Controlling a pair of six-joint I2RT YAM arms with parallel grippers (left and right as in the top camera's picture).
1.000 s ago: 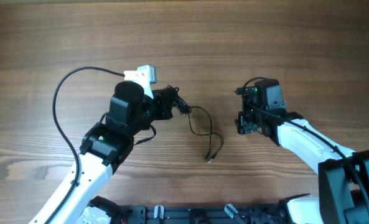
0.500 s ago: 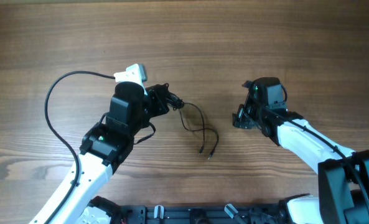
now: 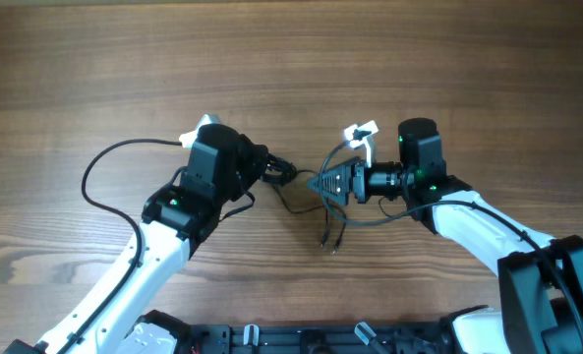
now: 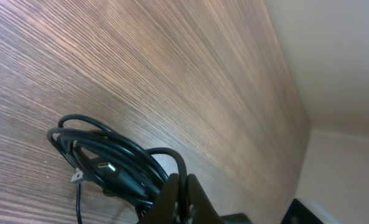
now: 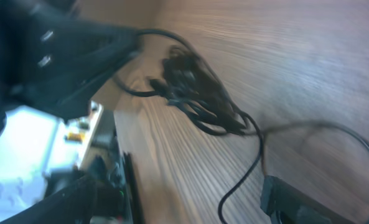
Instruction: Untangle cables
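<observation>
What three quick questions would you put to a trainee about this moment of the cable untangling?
1. True or false: the left claw is shut on the cables.
2. In the overhead view, which way does the right claw point? A) toward the left claw B) away from the left claw C) toward the robot's base
3. Fill in: the cables' free ends trail toward the ____ edge of the overhead view.
Key: 1 true; 2 A; 3 bottom.
</observation>
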